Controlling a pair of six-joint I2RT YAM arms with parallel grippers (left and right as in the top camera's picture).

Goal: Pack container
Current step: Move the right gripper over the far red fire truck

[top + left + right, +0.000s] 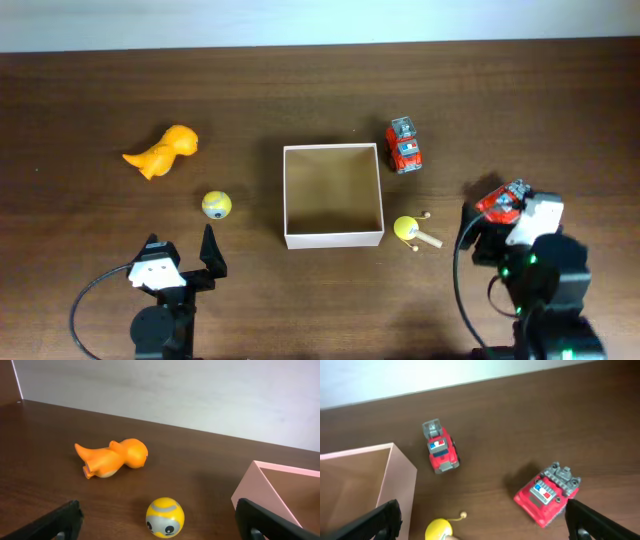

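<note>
The container (333,239), a square white-walled box with a tan inside, stands at the table's middle with nothing in it. An orange dinosaur (163,152) lies on its side far left, and a yellow ball with a face (216,205) sits left of the box. A red fire truck (404,146) stands past the box's right corner. A yellow toy with a stick (408,229) lies by its front right. My left gripper (180,252) is open and empty, just short of the ball (165,517). My right gripper (487,521) is open, with a second red truck (547,492) by its right finger.
In the left wrist view the dinosaur (112,458) lies behind the ball and the box's corner (260,477) is at the right. In the right wrist view the box wall (400,477) is at the left. A white wall runs along the table's far edge.
</note>
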